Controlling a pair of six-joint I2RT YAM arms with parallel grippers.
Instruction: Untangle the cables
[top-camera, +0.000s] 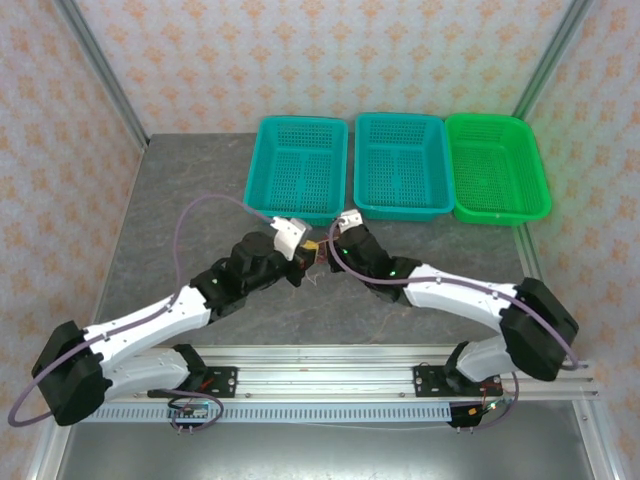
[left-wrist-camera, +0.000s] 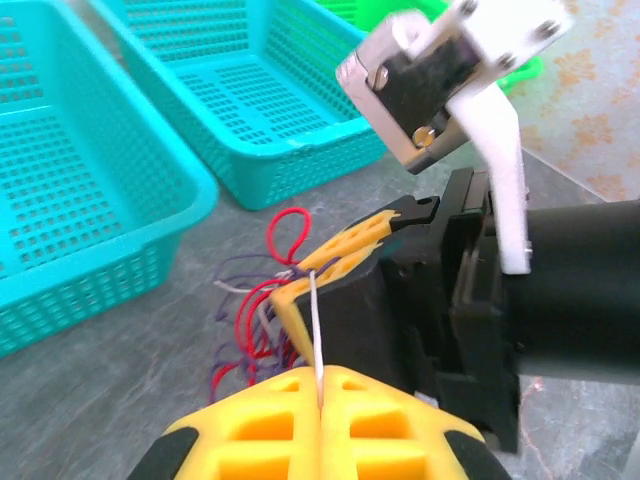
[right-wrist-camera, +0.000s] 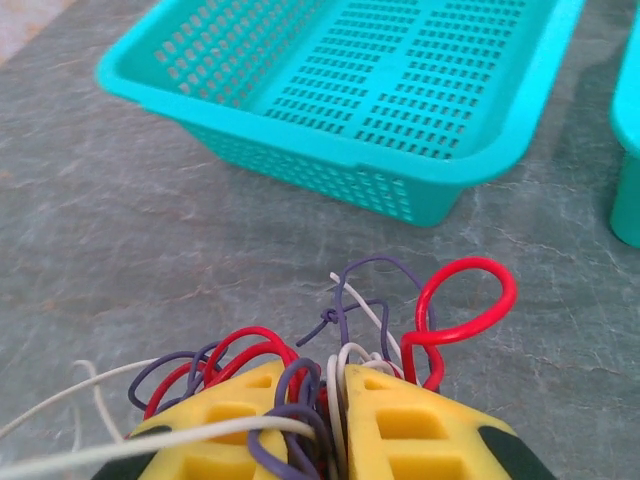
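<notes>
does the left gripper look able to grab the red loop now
Probably not yet: the left gripper is shut on a white cable. The red loop itself sticks free out of the cables the right gripper holds.

Bare table (top-camera: 170, 180) wide on the left; three baskets (top-camera: 400, 165) as a wall beyond; cables (right-wrist-camera: 335, 318) bunched mid-table.

Left gripper (top-camera: 306, 256) and right gripper (top-camera: 330, 250) meet tip to tip over mid-table (top-camera: 180, 200). The cables (top-camera: 315, 264) form a small tangle between them; strands too fine to separate. Far edge, side by side: left teal basket (top-camera: 300, 121), middle teal basket (top-camera: 400, 117), green basket (top-camera: 490, 118).
</notes>
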